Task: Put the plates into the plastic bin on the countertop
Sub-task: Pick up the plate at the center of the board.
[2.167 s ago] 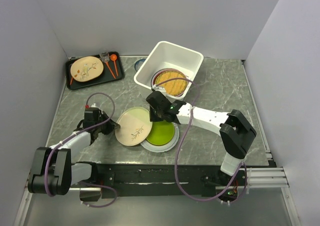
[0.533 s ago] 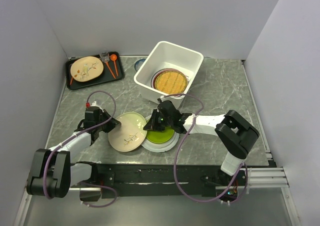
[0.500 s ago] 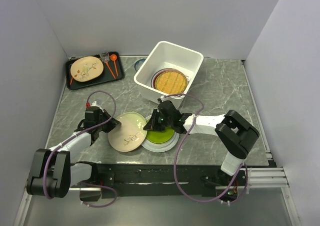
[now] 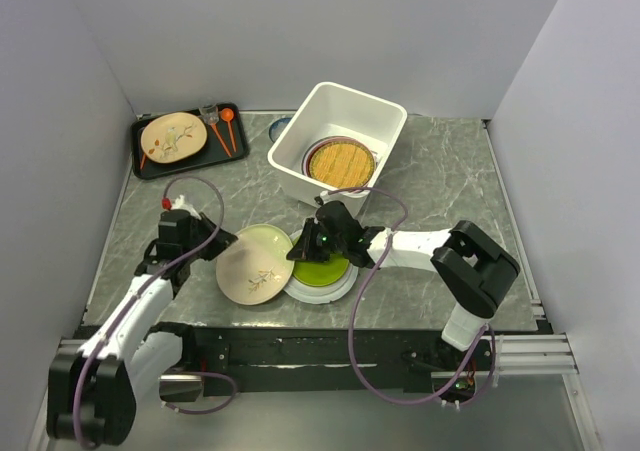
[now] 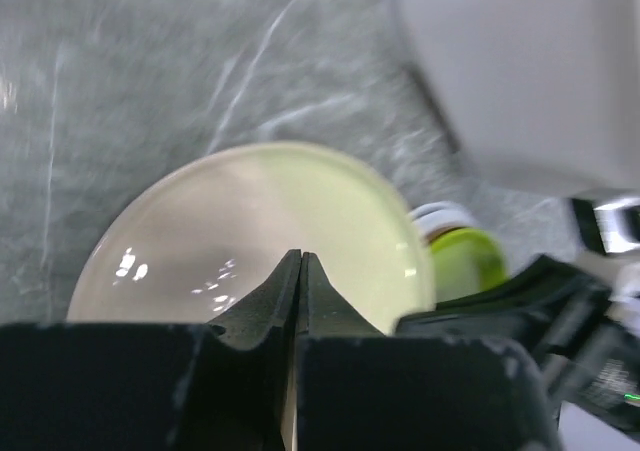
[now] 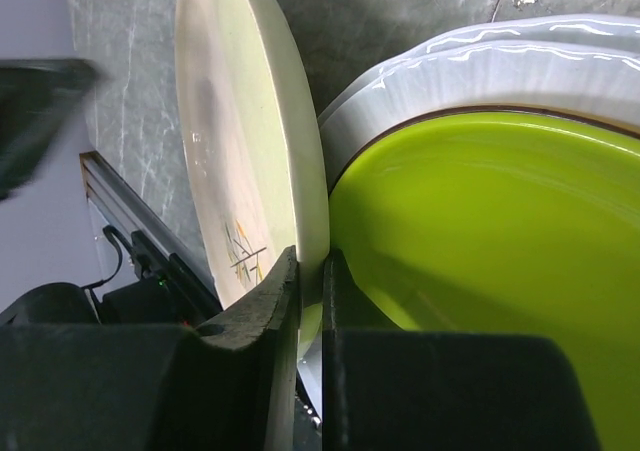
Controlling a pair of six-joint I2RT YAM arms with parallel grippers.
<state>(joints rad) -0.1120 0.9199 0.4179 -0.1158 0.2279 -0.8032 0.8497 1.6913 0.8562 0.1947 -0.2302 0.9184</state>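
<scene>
A cream and pale-green plate with a twig motif point(image 4: 250, 266) lies at the front of the countertop point(image 4: 440, 181), its right edge over a lime green plate point(image 4: 322, 269) stacked on a white plate point(image 4: 338, 291). My right gripper point(image 4: 300, 250) is shut on the cream plate's right rim, seen in the right wrist view point(image 6: 312, 261) with the plate point(image 6: 230, 151) tilted beside the lime plate point(image 6: 480, 251). My left gripper point(image 4: 211, 243) is shut just off the plate's left edge point(image 5: 300, 256). The white plastic bin point(image 4: 385, 121) holds a woven yellow plate point(image 4: 340, 163).
A black tray point(image 4: 150, 166) at the back left carries a cream twig-and-leaf plate point(image 4: 172, 136) and orange utensils point(image 4: 226, 129). A small blue-rimmed dish point(image 4: 280, 126) sits to the left of the bin. Grey walls enclose three sides.
My right gripper moved down from the plate's top to its right rim and shut on it. The plate slid a little left and forward. My left arm rose.
</scene>
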